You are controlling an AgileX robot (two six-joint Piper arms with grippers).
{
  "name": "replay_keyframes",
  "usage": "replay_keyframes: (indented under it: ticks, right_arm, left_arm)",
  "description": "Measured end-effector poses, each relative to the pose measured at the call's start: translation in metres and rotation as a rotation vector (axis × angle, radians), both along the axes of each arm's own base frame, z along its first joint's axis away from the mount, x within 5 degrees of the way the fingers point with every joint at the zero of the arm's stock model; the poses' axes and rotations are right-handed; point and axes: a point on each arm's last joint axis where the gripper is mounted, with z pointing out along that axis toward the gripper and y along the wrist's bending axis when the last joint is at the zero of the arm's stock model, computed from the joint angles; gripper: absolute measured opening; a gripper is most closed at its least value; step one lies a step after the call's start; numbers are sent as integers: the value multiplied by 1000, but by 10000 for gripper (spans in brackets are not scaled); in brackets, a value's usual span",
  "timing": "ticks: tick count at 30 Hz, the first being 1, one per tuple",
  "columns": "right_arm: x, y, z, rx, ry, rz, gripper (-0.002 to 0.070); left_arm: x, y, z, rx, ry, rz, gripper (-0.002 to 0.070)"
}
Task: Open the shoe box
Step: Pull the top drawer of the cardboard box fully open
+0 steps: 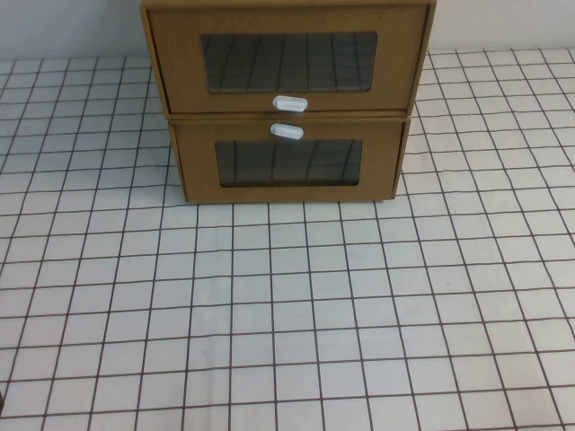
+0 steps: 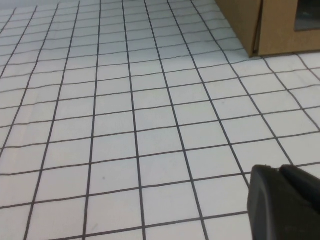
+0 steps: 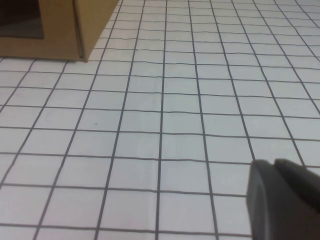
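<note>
Two brown cardboard shoe boxes stand stacked at the back of the table, both closed. The upper box [image 1: 287, 31] and the lower box [image 1: 287, 193] each have a dark window and a white handle [image 1: 289, 103] [image 1: 287, 131]. Neither arm shows in the high view. In the left wrist view my left gripper [image 2: 272, 169] is shut and empty, low over the table, with the lower box's corner [image 2: 280, 25] well ahead of it. In the right wrist view my right gripper [image 3: 272, 164] is also shut and empty, far from the box corner [image 3: 85, 25].
A white table [image 1: 287, 314] with a black grid spreads in front of the boxes and to both sides. A pale wall [image 1: 63, 27] rises behind the boxes.
</note>
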Motion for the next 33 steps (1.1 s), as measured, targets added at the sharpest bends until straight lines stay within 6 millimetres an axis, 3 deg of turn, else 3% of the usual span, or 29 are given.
replay_keyframes:
  ticks: [4, 12, 16, 24, 28, 33]
  right_arm:
    - [0, 0, 0, 0, 0, 0, -13]
    - [0, 0, 0, 0, 0, 0, -13]
    - [0, 0, 0, 0, 0, 0, -13]
    - [0, 0, 0, 0, 0, 0, -13]
    - [0, 0, 0, 0, 0, 0, -13]
    - [0, 0, 0, 0, 0, 0, -13]
  left_arm:
    - [0, -2, 2, -84, -16, 0, -5]
    - [2, -8, 16, -554, -104, 25, -5]
    - [3, -6, 23, -670, -162, 50, -5]
    - [3, -9, 29, -666, -127, 26, -5]
    - [13, -18, 60, -556, 43, -43, -5]
    - [51, -33, 119, -316, 288, -217, -5]
